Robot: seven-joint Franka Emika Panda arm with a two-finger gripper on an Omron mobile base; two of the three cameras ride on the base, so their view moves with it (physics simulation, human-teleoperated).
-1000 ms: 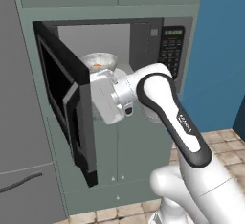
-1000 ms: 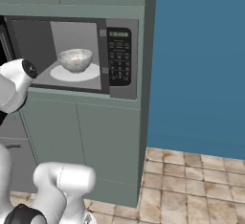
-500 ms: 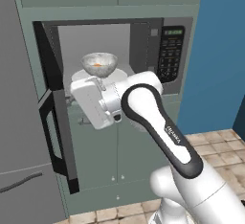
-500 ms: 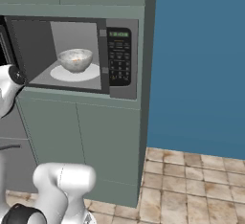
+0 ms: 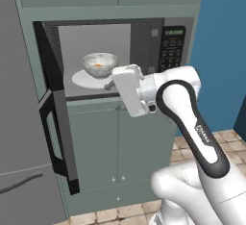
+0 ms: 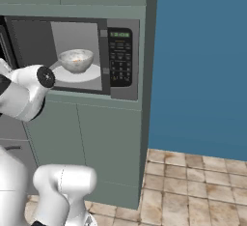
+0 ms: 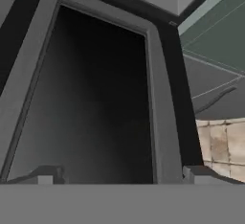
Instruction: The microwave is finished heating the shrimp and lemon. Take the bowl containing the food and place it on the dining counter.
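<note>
The microwave (image 5: 172, 48) stands open, its door (image 5: 54, 118) swung out to the left and seen almost edge-on. Inside, the whitish marbled bowl (image 5: 99, 64) rests on a flat white plate (image 5: 81, 80). An orange bit of shrimp (image 5: 97, 66) shows over the rim; the lemon is hidden in the bowl. My gripper (image 5: 114, 86) hangs open just outside the cavity, right of and below the bowl, holding nothing. In the hand view the gripper (image 7: 122, 175) faces the door's dark window (image 7: 91, 103). From the right, the bowl (image 6: 76, 60) sits left of the keypad (image 6: 119, 56). The dining counter is out of view.
A grey fridge (image 5: 19, 147) stands left of the open door. Green cabinet doors (image 5: 120, 142) lie under the microwave, with more above. A blue wall (image 6: 198, 61) and tiled floor (image 6: 193, 186) lie to the right. The door's black bar handle (image 5: 48, 123) juts toward the fridge.
The microwave door has swung further open to the left. My hand has drawn back to the right, from the door to the front of the cavity. The jaws stayed open.
</note>
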